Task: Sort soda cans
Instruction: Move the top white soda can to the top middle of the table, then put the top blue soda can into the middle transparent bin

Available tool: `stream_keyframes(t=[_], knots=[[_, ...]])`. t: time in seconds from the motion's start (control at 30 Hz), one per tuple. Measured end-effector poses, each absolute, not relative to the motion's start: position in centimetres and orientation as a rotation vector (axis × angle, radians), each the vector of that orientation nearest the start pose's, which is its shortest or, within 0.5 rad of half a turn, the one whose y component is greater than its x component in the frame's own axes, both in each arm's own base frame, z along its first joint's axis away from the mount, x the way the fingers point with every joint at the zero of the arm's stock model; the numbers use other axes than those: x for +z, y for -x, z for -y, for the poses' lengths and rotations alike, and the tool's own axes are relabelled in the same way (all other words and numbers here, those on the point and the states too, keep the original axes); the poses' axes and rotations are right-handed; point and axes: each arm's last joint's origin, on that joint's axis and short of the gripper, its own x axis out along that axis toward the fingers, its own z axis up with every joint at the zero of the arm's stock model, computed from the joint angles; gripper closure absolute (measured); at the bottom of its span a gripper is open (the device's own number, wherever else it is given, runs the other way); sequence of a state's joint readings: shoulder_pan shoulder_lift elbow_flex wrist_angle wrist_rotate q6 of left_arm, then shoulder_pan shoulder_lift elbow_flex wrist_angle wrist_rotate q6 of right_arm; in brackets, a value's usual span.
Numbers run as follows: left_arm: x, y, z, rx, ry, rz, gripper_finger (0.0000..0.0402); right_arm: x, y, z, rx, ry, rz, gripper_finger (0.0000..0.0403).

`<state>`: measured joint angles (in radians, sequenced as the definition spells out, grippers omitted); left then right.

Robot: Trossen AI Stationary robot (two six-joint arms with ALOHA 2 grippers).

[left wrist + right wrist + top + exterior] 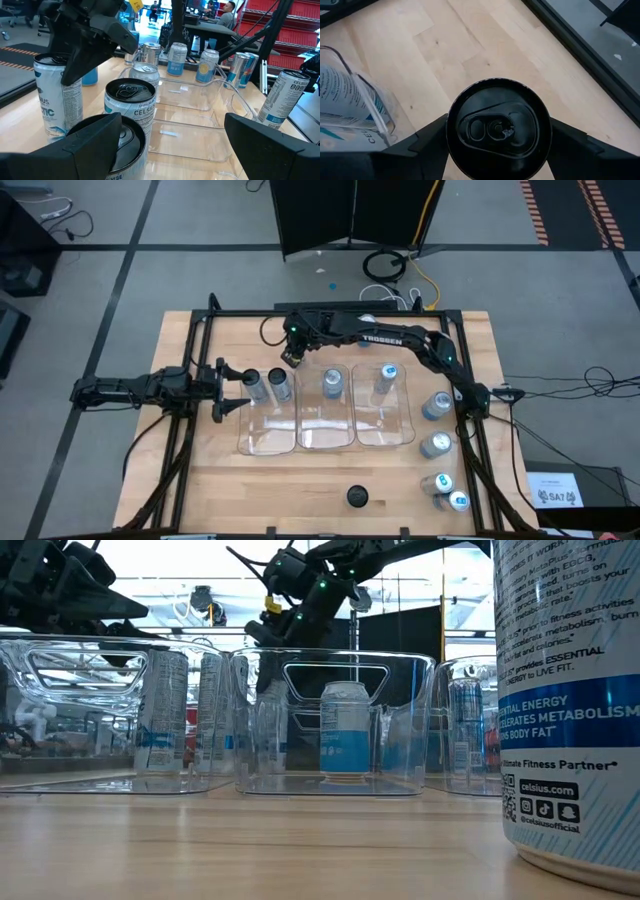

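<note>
I see my right gripper (497,150) clamped on a dark-topped can (497,127), above the table just behind the left tray (268,430). My left gripper (232,387) gapes wide beside that tray, empty.

A robotics lab: framed wooden workbench (200,470), red shelving (295,30), floor cables (600,385).

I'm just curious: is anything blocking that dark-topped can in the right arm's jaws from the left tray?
Two cans crowd the left tray's end nearest the held can; the left gripper waits open beside them.
</note>
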<state>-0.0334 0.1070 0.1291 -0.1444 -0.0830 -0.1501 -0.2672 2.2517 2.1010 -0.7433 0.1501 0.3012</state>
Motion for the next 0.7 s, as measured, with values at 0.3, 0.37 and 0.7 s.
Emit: stream_keyframes(t=[0.3, 0.37, 0.7], knots=[[18.5, -9.7, 0.1, 0.059, 0.143, -0.118, 0.0039, 25.9, -47.8, 13.5, -0.523, -0.329, -0.829, 0.0059], [18.5, -9.7, 0.1, 0.059, 0.143, -0.118, 0.0039, 25.9, -47.7, 13.5, -0.522, -0.325, -0.836, 0.005], [18.5, -9.7, 0.1, 0.058, 0.143, -0.118, 0.0039, 31.3, -44.3, 13.0, -0.527, -0.291, -0.84, 0.0047]])
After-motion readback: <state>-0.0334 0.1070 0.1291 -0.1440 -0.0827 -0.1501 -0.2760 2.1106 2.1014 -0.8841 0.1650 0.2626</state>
